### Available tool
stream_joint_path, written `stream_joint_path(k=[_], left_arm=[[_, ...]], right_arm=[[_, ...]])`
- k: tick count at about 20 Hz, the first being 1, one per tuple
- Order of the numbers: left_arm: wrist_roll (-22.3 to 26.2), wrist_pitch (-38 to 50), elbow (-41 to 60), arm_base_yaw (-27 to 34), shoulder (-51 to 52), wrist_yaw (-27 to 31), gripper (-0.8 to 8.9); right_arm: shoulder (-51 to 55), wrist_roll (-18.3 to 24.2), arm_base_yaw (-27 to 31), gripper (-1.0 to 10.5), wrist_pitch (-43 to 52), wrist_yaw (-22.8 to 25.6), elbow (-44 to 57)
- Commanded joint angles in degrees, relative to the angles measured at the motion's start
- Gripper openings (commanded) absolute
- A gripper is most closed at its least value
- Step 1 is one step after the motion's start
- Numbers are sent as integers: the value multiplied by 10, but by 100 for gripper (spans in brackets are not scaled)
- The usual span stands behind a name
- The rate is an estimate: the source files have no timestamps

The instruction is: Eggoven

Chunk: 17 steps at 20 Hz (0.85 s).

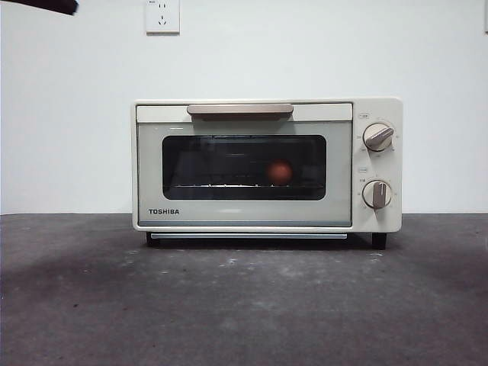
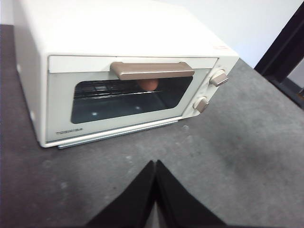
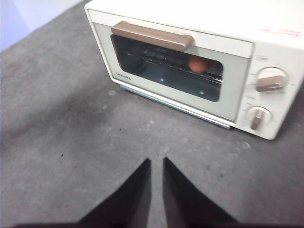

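The cream Toshiba toaster oven (image 1: 267,164) stands in the middle of the grey table with its door closed. The reddish-brown egg (image 1: 280,172) sits on the rack inside, behind the dark glass, toward the side with the knobs. It also shows through the window in the left wrist view (image 2: 149,85) and in the right wrist view (image 3: 198,63). My left gripper (image 2: 155,162) is shut and empty, hovering above the table in front of the oven (image 2: 128,71). My right gripper (image 3: 156,160) is empty with its jaws nearly together, also back from the oven (image 3: 199,57).
The oven has a brown door handle (image 1: 240,110) and two beige knobs (image 1: 377,137) (image 1: 377,194). A wall socket (image 1: 162,15) is on the white wall behind. A black arm tip (image 1: 38,6) shows at the top left corner. A dark frame (image 2: 285,47) stands beside the table.
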State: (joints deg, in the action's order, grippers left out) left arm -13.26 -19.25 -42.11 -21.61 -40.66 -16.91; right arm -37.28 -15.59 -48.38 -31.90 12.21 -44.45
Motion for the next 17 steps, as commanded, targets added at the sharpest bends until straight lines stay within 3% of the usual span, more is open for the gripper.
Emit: stream_joint_path(k=[1, 7, 17], left_arm=[[26, -15, -8, -2, 12, 4, 7], [27, -39, -8, -2, 25, 5, 7], [27, -45, -8, -2, 25, 5, 7]], right_arm=[[-4, 33, -6, 6, 104, -2, 60], [-8, 56, -6, 6, 259, -6, 149], [-6, 56, -5, 6, 259, 30, 152]])
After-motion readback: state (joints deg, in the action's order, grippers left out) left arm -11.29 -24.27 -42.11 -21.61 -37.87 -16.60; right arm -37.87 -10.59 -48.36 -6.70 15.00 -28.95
